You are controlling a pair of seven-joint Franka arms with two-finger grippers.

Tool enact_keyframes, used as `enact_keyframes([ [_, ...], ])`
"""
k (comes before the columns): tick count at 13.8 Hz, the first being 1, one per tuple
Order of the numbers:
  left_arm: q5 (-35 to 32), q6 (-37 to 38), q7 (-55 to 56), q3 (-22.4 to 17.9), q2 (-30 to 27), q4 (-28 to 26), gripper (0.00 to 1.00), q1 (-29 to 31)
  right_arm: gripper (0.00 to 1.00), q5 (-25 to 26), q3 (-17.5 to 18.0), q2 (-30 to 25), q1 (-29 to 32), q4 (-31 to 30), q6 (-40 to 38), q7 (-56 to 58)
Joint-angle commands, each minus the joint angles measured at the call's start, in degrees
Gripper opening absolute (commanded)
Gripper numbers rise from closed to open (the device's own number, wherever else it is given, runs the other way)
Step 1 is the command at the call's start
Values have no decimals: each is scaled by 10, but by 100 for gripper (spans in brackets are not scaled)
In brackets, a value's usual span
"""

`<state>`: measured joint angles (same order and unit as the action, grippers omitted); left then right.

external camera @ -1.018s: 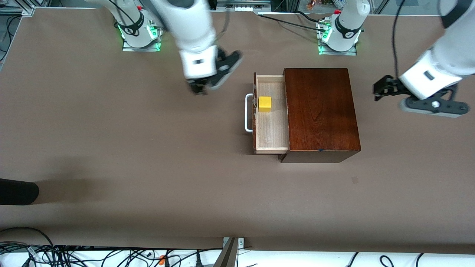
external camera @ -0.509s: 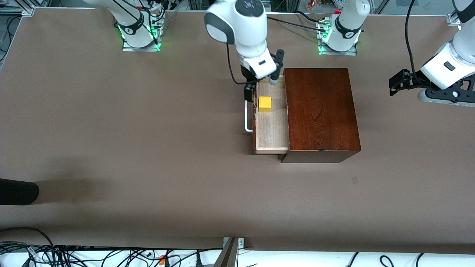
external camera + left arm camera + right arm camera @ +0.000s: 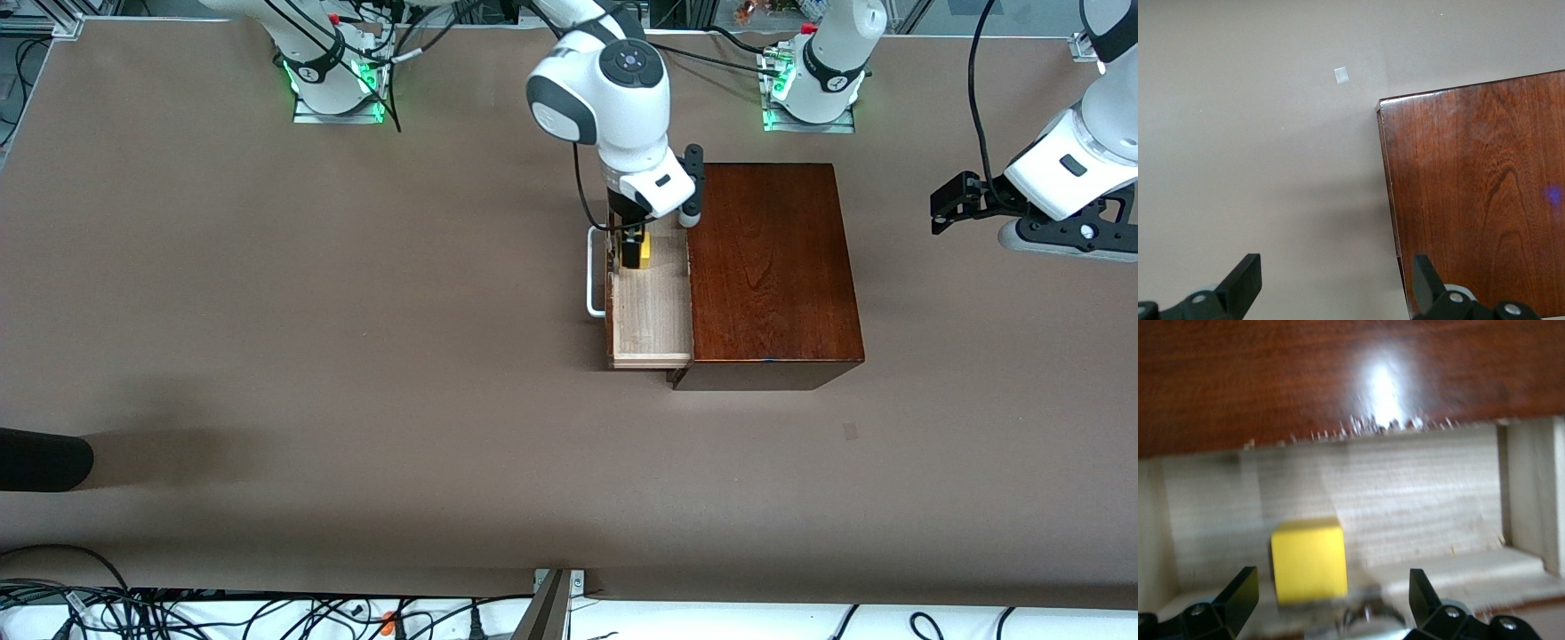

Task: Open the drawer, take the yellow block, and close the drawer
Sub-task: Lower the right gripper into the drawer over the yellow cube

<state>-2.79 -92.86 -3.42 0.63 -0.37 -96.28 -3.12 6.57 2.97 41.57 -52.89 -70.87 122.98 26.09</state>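
Note:
The drawer (image 3: 651, 311) of the dark wooden box (image 3: 769, 267) stands pulled out toward the right arm's end of the table, its white handle (image 3: 590, 277) showing. The yellow block (image 3: 644, 252) sits on the drawer's pale floor (image 3: 1418, 500), partly hidden by the right hand. My right gripper (image 3: 633, 245) hangs open just above the drawer. In the right wrist view the block (image 3: 1308, 560) lies between the spread fingers of the right gripper (image 3: 1331, 603), closer to one, touching neither. My left gripper (image 3: 944, 208) waits open over bare table past the box's end; its wrist view shows the left gripper (image 3: 1335, 283) beside the box's edge (image 3: 1478, 193).
A dark object (image 3: 40, 458) pokes in at the table's edge toward the right arm's end. Cables (image 3: 267, 613) run along the edge nearest the front camera. A small pale tape mark (image 3: 851, 432) lies on the table nearer the camera than the box.
The right arm has swung from over bare table to over the open drawer and come down above the yellow block. The left arm has drawn slightly away from the box.

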Motion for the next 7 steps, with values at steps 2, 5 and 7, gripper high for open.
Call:
enact_keyframes([
  [2,4,-3,2,-5,-3,6,100,-6,100,5,-4,36,-13,32,1,5],
  [5,4,0,-1,-5,-3,16,100,-6,100,6,-5,42,-19,28,-1,6],
  [7,4,0,-2,-5,-3,16,100,-6,100,12,-5,43,-19,28,-1,7],
])
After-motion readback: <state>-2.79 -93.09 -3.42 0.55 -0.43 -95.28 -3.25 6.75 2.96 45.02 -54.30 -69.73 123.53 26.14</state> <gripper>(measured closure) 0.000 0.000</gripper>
